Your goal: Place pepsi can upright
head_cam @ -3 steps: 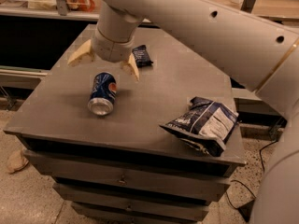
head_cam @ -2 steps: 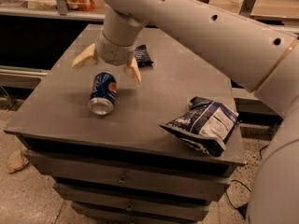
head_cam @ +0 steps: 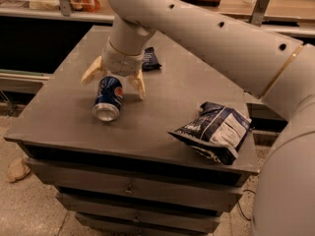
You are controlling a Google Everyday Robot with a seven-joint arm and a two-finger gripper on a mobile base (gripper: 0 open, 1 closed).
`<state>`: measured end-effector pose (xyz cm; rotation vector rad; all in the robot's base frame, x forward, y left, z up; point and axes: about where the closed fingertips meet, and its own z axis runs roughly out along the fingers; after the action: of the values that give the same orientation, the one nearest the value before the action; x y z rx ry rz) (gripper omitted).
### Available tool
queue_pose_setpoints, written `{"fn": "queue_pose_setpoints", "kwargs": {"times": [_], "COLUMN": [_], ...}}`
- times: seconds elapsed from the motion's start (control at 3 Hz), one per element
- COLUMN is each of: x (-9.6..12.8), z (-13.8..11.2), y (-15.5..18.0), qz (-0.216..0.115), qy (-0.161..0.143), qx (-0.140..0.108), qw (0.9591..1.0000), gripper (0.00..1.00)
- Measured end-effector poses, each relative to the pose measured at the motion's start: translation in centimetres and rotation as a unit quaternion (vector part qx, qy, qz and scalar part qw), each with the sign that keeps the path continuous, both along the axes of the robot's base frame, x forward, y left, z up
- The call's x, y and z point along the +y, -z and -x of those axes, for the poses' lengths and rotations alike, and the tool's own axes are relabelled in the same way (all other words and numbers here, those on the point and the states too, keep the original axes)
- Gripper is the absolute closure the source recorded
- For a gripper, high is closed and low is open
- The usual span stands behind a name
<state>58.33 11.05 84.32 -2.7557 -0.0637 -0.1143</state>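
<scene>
The pepsi can [head_cam: 108, 98] lies on its side on the grey table top [head_cam: 64, 112], its silver end facing the front edge. My gripper [head_cam: 114, 81] hangs just above the can's far end, open, with one tan finger [head_cam: 92, 71] to the can's left and the other [head_cam: 138, 84] to its right. The fingers straddle the can's far end and are starting to close on it.
A blue-and-white crinkled chip bag [head_cam: 214, 130] lies at the front right of the table. A small dark snack packet [head_cam: 150, 59] lies behind the gripper. My white arm [head_cam: 211, 33] spans the right side. Shelves run behind the table.
The gripper has moved down, so its open fingers now straddle the can's far end. The can has not moved.
</scene>
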Motion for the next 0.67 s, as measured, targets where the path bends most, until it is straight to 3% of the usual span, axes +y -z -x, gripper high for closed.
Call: {"fn": "queue_pose_setpoints", "kwargs": {"times": [0.67], "x": [0.46], "z": [0.31], "y": [-0.07], "qz": [0.002], "qy": [-0.012], "qx": [0.012], "qw": [0.9999], "gripper": [0.64]}}
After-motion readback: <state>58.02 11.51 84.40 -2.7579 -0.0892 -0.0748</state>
